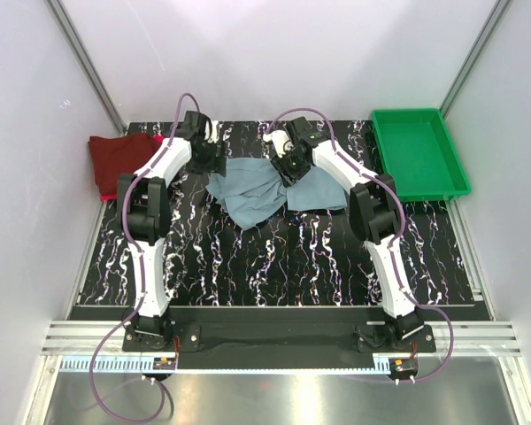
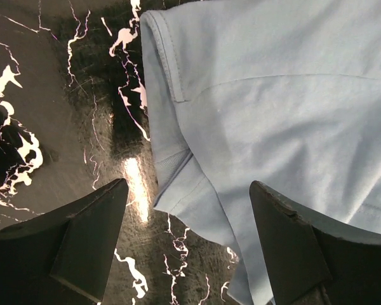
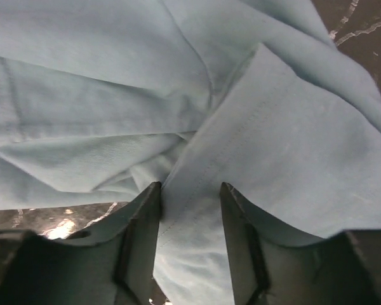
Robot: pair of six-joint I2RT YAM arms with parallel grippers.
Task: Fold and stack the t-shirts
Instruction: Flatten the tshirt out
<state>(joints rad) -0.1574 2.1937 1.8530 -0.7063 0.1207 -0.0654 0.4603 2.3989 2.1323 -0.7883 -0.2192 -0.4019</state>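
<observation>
Operator: State the position of the workpiece, from the near edge outward.

Technician: The grey-blue t-shirt [image 1: 248,199] lies crumpled, not yet folded, on the black marbled table [image 1: 283,257], past the middle. Its long axis runs roughly left to right, between the two wrists.

Operator: Left gripper?

Technician: The left gripper [image 2: 187,190] is spread wide and holds nothing. It hangs over the shirt's left edge. A hemmed corner [image 2: 178,184] lies between the fingers, and bare table lies to its left.

Operator: Right gripper?

Technician: The right gripper [image 3: 187,190] stands at a half gap over the shirt's far middle. A stitched fold [image 3: 203,171] runs between the jaws. Whether the pads clamp it cannot be told.

Operator: Which relation governs the next move?

Technician: In my judgement, each arm is nearest its own side of the cloth, left at the edge and right nearer the middle. Spreading the shirt calls for a pull apart along that left-to-right axis.

Operator: Count the items.

Technician: One grey-blue t-shirt. One folded maroon t-shirt [image 1: 119,161] lies at the far left, well apart. A sliver of brighter red [image 1: 162,139] shows at its right edge, and whether that is a separate shirt cannot be told. One green tray [image 1: 418,155] sits at the far right.
</observation>
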